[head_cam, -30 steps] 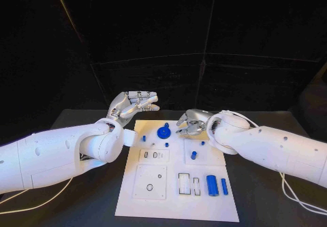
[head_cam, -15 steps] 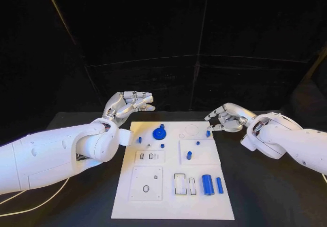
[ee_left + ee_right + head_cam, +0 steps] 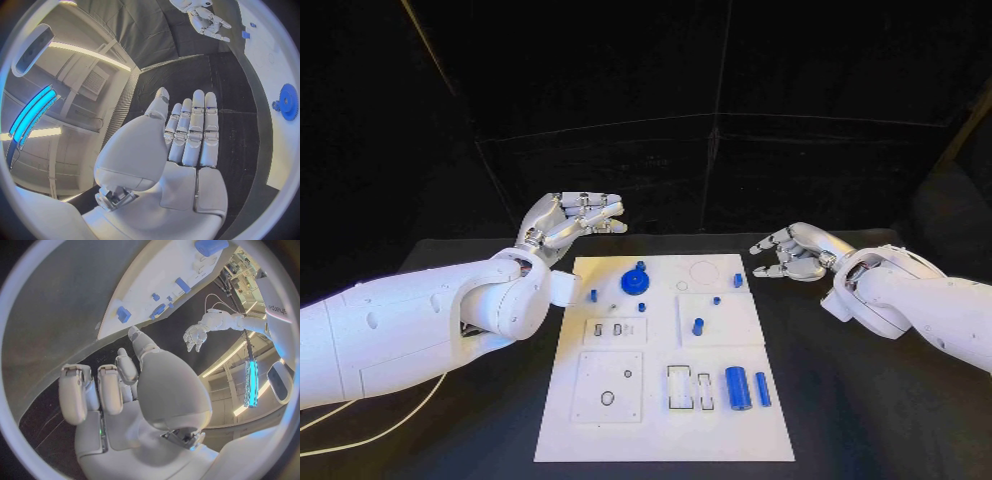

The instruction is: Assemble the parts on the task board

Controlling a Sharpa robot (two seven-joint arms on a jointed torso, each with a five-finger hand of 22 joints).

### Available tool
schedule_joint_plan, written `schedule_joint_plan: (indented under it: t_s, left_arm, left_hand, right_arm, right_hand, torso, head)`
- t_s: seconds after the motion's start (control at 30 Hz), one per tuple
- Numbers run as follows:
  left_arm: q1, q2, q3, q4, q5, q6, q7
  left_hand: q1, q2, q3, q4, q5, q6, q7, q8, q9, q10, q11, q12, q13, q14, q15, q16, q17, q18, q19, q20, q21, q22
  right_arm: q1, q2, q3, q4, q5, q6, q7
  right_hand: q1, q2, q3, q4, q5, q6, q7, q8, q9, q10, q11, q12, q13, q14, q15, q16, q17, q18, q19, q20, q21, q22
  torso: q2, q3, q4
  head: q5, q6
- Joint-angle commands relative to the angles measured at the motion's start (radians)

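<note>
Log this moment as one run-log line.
left hand: raised, holds nothing | right hand: off board, holds nothing | blue gear: on task board

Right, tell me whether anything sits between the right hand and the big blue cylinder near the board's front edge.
Nothing visible does. The right hand hovers empty off the task board's far right corner, and the big blue cylinder lies nearer the robot; between them there is bare table and board, with only small blue pegs off to the side.

No readable text on anything but "sharpa" on the robot's body (board markings too small)
</note>
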Motion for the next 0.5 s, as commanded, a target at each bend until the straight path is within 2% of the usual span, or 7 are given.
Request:
schedule_joint_plan:
  t_s: [0.03,0.2,0.5]
  left_arm:
    - [0.001,0.003,0.001,-0.003,-0.011,0.022,0.005]
    - [0.000,0.004,0.001,-0.006,-0.011,0.024,0.005]
    - [0.000,0.005,0.001,-0.009,-0.011,0.021,0.005]
  left_hand:
    - [0.000,0.006,-0.002,-0.012,-0.002,-0.006,0.003,-0.006,-0.001,-0.013,0.003,-0.009,-0.001,-0.014,0.001,-0.013,-0.002,0.012,-0.007,0.006,-0.008,-0.004]
    - [-0.001,0.007,-0.003,-0.016,-0.002,-0.008,0.004,-0.008,-0.001,-0.019,0.004,-0.010,-0.002,-0.019,0.003,-0.021,-0.005,0.013,-0.010,0.008,-0.011,-0.006]
    - [0.000,0.008,-0.003,-0.018,-0.002,-0.008,0.004,-0.008,-0.001,-0.020,0.005,-0.011,-0.002,-0.019,0.003,-0.022,-0.005,0.013,-0.010,0.008,-0.011,-0.006]
  right_arm:
    - [-0.008,0.012,0.001,-0.016,-0.027,0.008,0.009]
    - [-0.023,0.032,0.001,-0.037,-0.047,0.018,0.001]
    - [-0.036,0.056,0.001,-0.054,-0.061,0.009,-0.001]
  right_hand:
    - [-0.003,-0.011,-0.003,-0.002,-0.006,-0.008,-0.001,-0.005,-0.001,-0.009,-0.001,-0.006,-0.003,0.059,0.006,-0.004,0.069,0.017,0.004,0.007,-0.007,0.136]
    - [-0.004,-0.011,-0.004,-0.003,-0.007,-0.011,0.000,-0.006,-0.001,-0.010,-0.001,-0.006,-0.003,0.060,0.006,-0.003,0.070,0.017,0.004,0.008,-0.007,0.135]
    - [-0.009,-0.005,-0.007,0.001,-0.008,-0.013,0.001,-0.003,0.000,-0.005,0.000,0.001,0.001,0.061,0.008,0.000,0.076,0.016,0.007,0.009,-0.005,0.140]
  torso:
    - [0.000,0.0011,0.0012]
    - [0.000,0.0001,0.0005]
    - [-0.001,0.0003,0.0008]
  head:
    - [0.004,-0.003]
    - [0.006,-0.006]
    - [0.007,-0.003]
